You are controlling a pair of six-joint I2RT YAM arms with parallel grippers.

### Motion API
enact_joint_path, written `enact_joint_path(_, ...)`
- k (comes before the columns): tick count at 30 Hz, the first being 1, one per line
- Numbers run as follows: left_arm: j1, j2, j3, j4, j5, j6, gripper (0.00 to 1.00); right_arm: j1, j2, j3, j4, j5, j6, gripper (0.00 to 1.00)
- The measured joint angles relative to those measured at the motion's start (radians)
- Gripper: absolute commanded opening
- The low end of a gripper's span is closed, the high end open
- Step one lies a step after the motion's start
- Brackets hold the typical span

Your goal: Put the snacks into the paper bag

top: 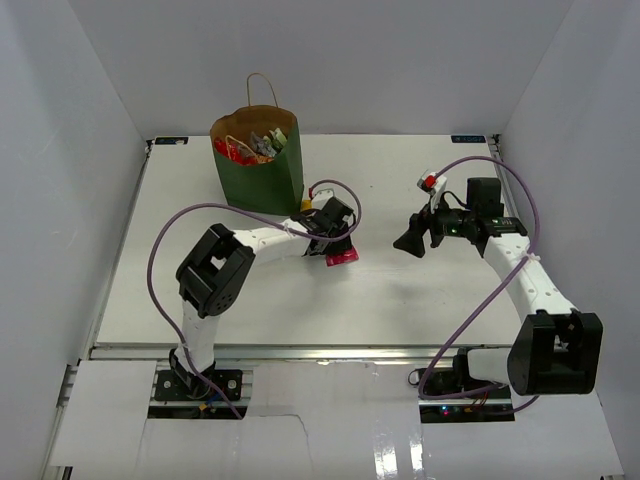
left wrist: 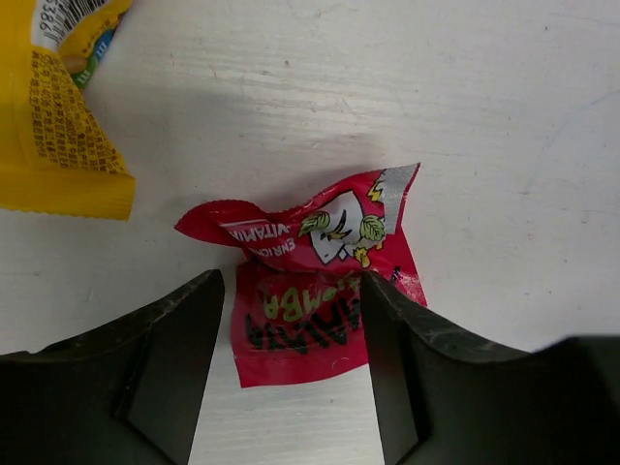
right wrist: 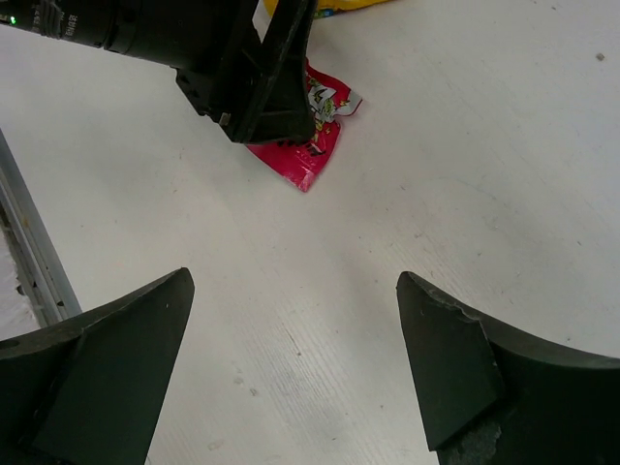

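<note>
- Top cam: paper bag stands upright at far-left of table. Dark green outside, handles up. Snacks sit inside; red, silver-grey and light green wrappers show at the mouth.
- Top cam: left gripper is low over a pink-red packet, just right of the bag's near corner. A bit of yellow packet shows beside the wrist, close to the bag base.
- Top cam: right gripper is mid-table, pointing toward the left gripper and well apart from it.
- L wrist cam: left gripper has its fingers spread, one each side of the pink-red packet's lower half. Pkt lies flat on the table, crumpled, upper half past the tips. Not clamped. One finger's edge is right at the wrapper edge; contact there, can't tell.
- L wrist cam: yellow packet is in the top-left corner, barcode visible. On the table, apart from the pink-red pkt.
- R wrist cam: right gripper has its fingers wide open over bare table.
- R wrist cam: ahead, the left gripper is down on the pink-red packet, whose near end shows past the finger. An edge of the yellow packet shows at frame top.
</note>
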Motion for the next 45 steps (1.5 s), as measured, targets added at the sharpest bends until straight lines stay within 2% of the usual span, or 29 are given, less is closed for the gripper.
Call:
enact_joint_path(2,0.0,0.01,0.008,-0.011,-0.01,0.009,0.59,0.0,0.01,0.001,0.0,-0.003,0.0,0.91)
enact_joint_path(3,0.0,0.011,0.011,-0.017,-0.01,0.012,0.49,0.0,0.017,0.002,0.0,-0.006,0.0,0.91)
enact_joint_path(9,0.0,0.018,0.012,-0.019,-0.003,0.031,0.39,0.0,0.058,0.01,0.001,-0.025,0.005,0.92)
enact_joint_path(13,0.0,0.017,0.01,-0.001,0.016,0.062,0.19,0.0,0.06,0.01,0.002,-0.031,0.006,0.92)
enact_joint_path(17,0.0,-0.004,-0.008,0.014,0.055,0.113,0.11,0.0,0.06,0.01,0.002,-0.032,0.006,0.92)
enact_joint_path(21,0.0,-0.089,-0.032,0.018,0.1,0.174,0.05,0.0,0.06,0.01,0.002,-0.034,0.006,0.92)
enact_joint_path(23,0.004,-0.155,-0.018,0.016,0.11,0.203,0.03,0.0,0.06,0.01,0.002,-0.035,0.006,0.92)
enact_joint_path(27,0.038,-0.269,0.105,0.005,0.112,0.23,0.03,0.0,0.06,0.01,0.002,-0.036,0.006,0.92)
enact_joint_path(31,0.14,-0.349,0.253,0.012,0.1,0.23,0.02,0.0,0.06,0.01,0.002,-0.041,0.006,0.92)
enact_joint_path(35,0.253,-0.366,0.388,-0.006,0.045,0.229,0.02,0.0,0.06,0.01,0.004,-0.047,0.006,0.92)
enact_joint_path(39,0.338,-0.317,0.524,-0.059,-0.01,0.244,0.03,0.0,0.06,0.01,0.008,-0.051,0.007,0.92)
enact_joint_path(42,0.371,-0.258,0.601,-0.1,-0.032,0.26,0.1,0.0,0.06,0.01,0.013,-0.053,0.009,0.92)
enact_joint_path(45,0.395,-0.202,0.631,-0.144,-0.048,0.272,0.26,0.0,0.06,0.01,0.021,-0.054,0.01,0.92)
